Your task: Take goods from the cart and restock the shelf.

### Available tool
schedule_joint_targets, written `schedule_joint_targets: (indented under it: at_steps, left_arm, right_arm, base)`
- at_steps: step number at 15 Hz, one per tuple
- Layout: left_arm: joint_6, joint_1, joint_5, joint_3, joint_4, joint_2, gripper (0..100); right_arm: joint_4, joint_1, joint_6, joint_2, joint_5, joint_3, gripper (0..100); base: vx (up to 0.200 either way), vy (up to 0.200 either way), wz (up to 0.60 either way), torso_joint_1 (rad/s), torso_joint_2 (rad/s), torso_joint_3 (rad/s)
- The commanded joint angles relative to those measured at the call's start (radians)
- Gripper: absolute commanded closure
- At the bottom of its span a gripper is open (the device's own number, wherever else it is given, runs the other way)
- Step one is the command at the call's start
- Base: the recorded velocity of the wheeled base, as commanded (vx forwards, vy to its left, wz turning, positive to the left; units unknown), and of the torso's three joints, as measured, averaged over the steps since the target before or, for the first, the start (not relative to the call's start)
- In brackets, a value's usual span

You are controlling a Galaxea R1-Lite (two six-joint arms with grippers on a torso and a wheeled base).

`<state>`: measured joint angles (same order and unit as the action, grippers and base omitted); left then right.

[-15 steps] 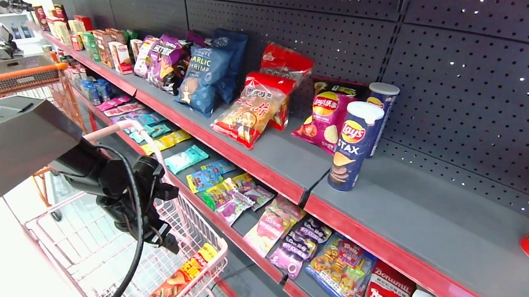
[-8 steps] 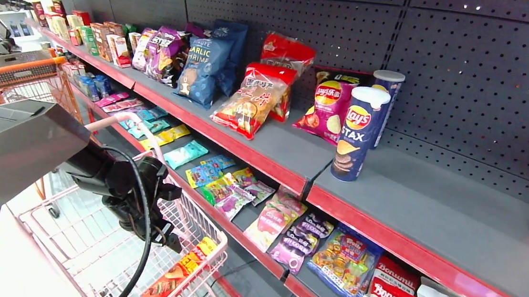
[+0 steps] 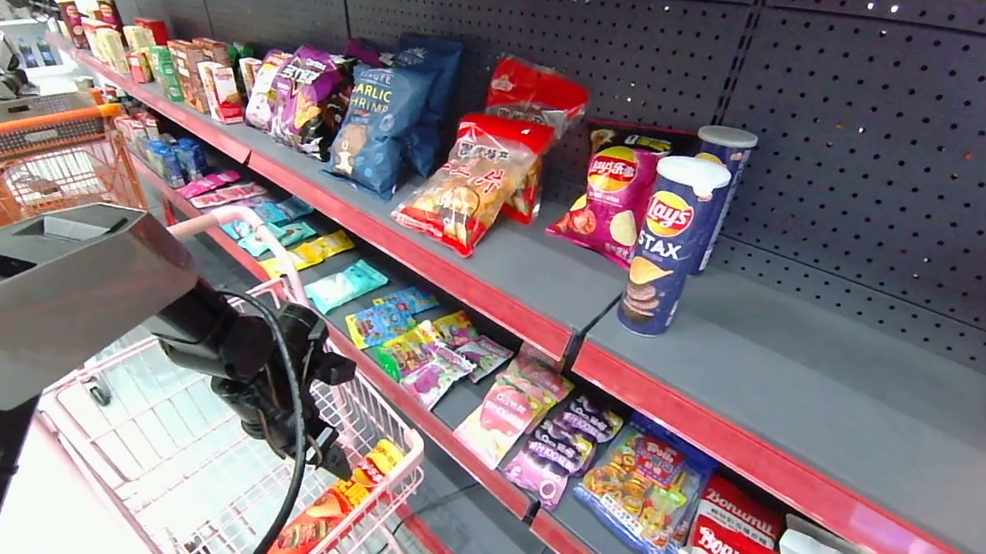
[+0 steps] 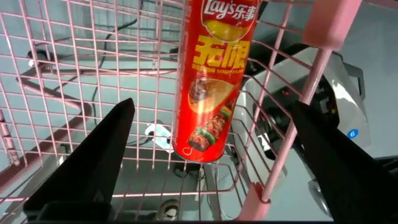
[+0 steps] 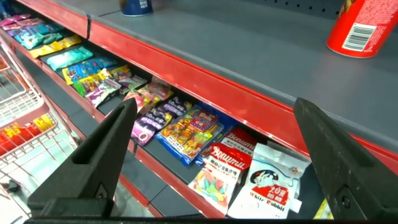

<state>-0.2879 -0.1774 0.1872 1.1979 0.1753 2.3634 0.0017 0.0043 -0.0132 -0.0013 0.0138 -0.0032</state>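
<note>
**Grip the can at its middle, clear of the wire**

The red chip can (image 4: pixel 210 81) lies on the wire floor of the pink cart (image 3: pixel 374 408), at the lower left of the head view and close to the cart's front wall. The left gripper (image 4: pixel 212 104) hangs over it, jaws spread wide and the can lined up between them.

The grasp looks to be the step in hand. Descend straight, keep the tips out of the mesh, and close across the can's middle so it neither rolls nor tips on the lift.

The bare grey shelf (image 3: pixel 804 393), right of the blue chip can (image 3: pixel 669 248), looks the natural spot. The right gripper (image 5: pixel 214 102) faces that shelf, equally wide and empty.
</note>
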Motion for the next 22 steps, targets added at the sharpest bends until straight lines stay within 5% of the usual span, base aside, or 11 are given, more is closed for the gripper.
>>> schedule_joint_targets:
  at_steps: [1, 22]
  left_arm:
    - [-0.001, -0.005, 0.0, 0.008, 0.001, 0.017, 0]
    - [-0.031, -0.027, 0.012, 0.118, 0.004, 0.14, 0]
  right_arm:
    - [0.0, 0.0, -0.001, 0.001, 0.002, 0.0, 0]
    - [0.0, 0.0, -0.005, 0.001, 0.003, 0.0, 0]
  base:
    - [0.0, 0.0, 0.0, 0.0, 0.0, 0.0]
    - [0.0, 0.0, 0.0, -0.061, 0.15, 0.089]
